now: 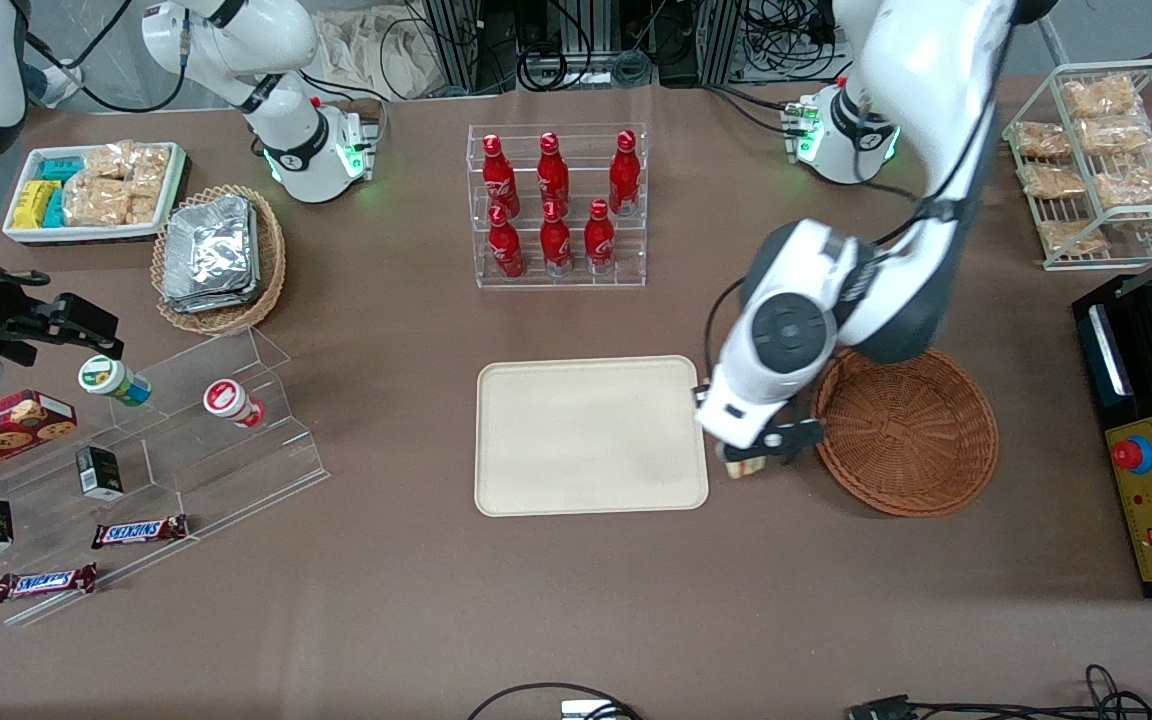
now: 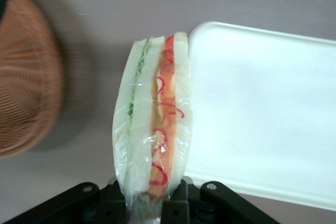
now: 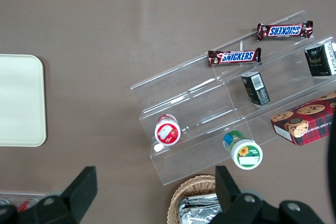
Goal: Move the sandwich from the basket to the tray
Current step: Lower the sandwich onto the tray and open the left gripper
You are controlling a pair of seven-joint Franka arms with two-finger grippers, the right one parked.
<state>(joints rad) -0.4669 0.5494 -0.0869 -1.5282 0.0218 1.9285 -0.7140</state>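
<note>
A wrapped sandwich (image 2: 152, 124), white bread with green and red filling along its edge, is clamped between the fingers of the left arm's gripper (image 1: 751, 458), held above the brown table (image 1: 576, 600) between the reddish-brown wicker basket (image 1: 921, 440) and the cream tray (image 1: 591, 435), just beside the tray's rim. Neither the basket nor the tray holds anything. Farther from the front camera, a clear rack (image 1: 558, 205) holds six red bottles (image 1: 554, 170). Toward the parked arm's end, a lighter wicker basket (image 1: 271, 255) carries foil packets (image 1: 211, 250), and a white tray (image 1: 31, 232) holds snack packets (image 1: 116, 185).
</note>
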